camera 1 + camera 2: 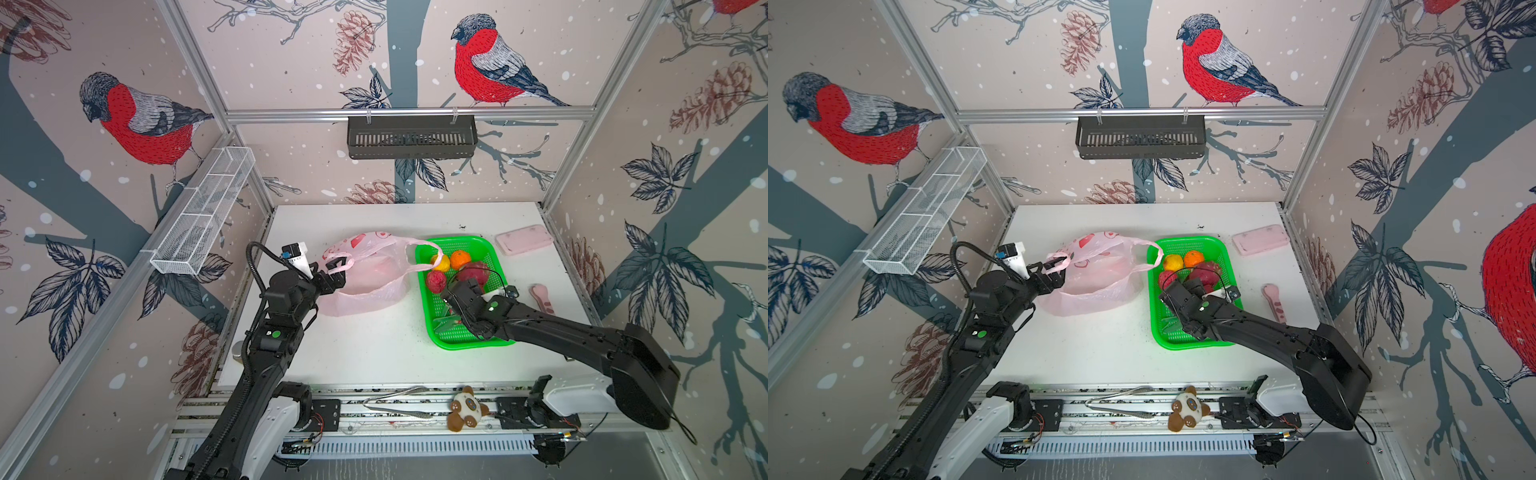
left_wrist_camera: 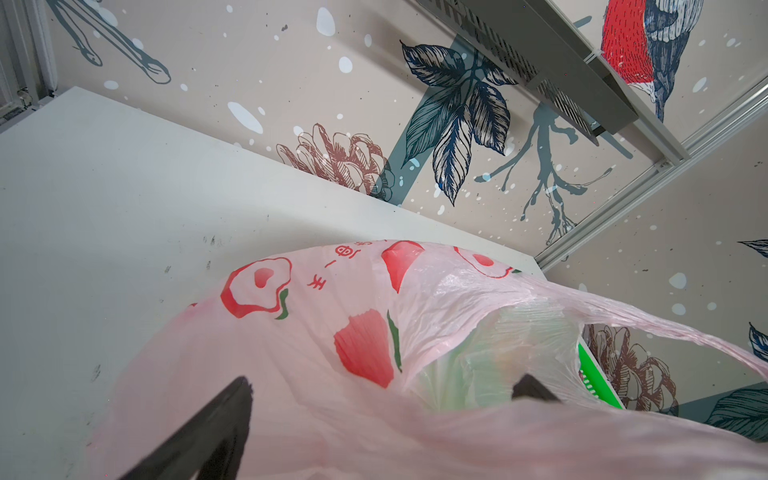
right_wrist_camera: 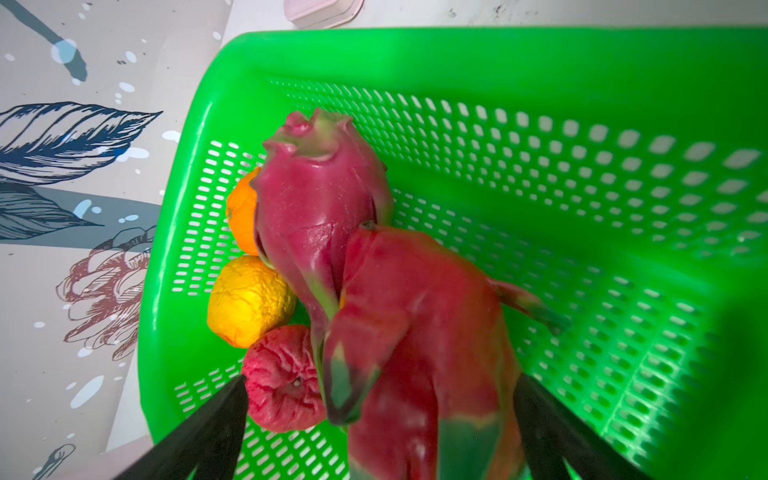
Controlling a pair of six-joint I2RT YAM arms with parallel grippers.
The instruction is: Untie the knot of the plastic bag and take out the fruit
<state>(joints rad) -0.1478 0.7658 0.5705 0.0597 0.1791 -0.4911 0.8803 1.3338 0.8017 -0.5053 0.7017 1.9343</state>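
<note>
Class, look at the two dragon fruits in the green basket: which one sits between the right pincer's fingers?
The nearer dragon fruit, flanked by the open right pincer; the other dragon fruit lies beyond its fingertips.

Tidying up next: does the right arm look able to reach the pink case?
Probably yes: the pink case lies uncovered just beyond the green basket, over which the open right end effector hovers; nothing stands between.
</note>
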